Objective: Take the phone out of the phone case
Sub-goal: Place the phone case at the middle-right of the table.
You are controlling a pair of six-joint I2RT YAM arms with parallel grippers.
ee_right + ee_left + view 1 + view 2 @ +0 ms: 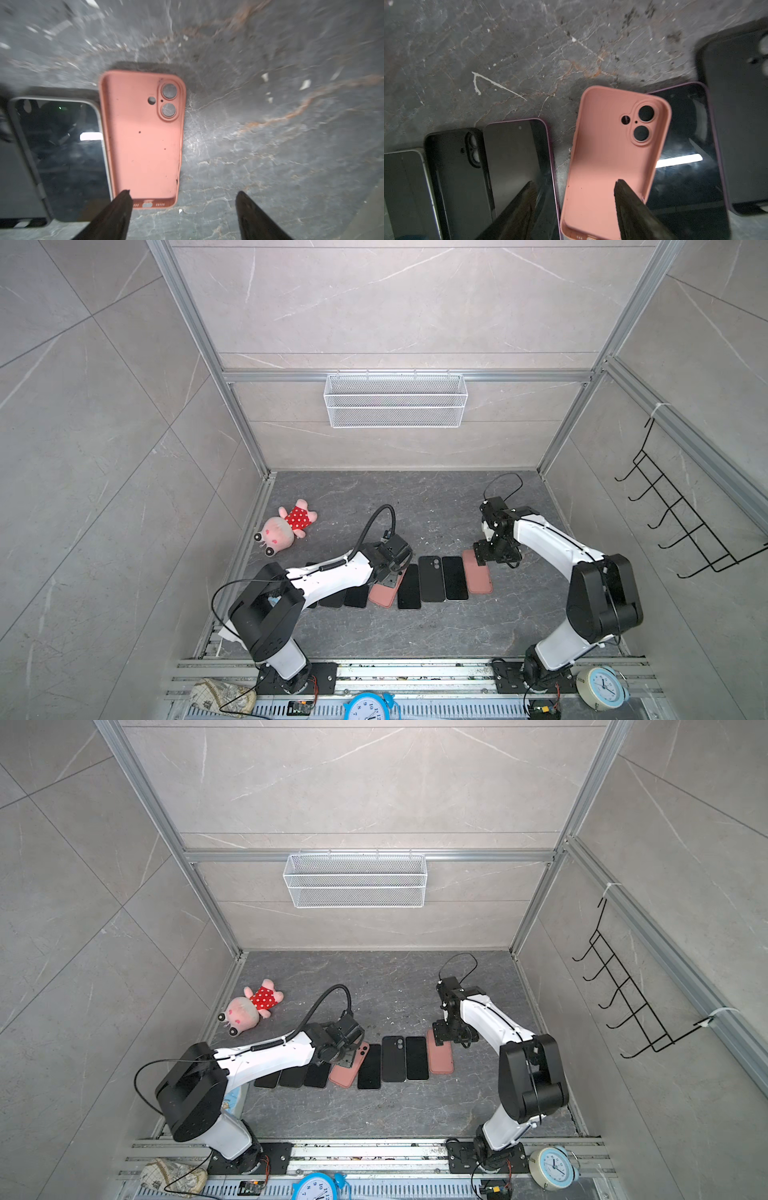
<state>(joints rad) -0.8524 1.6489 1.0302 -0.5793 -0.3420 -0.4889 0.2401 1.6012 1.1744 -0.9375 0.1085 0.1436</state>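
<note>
Tabletop (415, 506): dark grey marble pattern, pale veins, white scuffs.

Lying on it, in one row:
- three dark handsets or cases (293, 1076), side by side
- empty pink case (384, 595), tilted, one edge over a black phone (409, 587)
- black case (431, 578)
- second black phone (455, 577)
- second pink case (478, 576), empty, flat

Well apart, near a far corner: pink plush toy (286, 527), red dotted dress.

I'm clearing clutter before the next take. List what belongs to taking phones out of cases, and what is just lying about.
Job: angled pink case, pink case at the row's end, row of dark phones.
Lying about: plush toy, wire basket, hook rack, blue alarm clock, pale alarm clock, patterned pouch.
</note>
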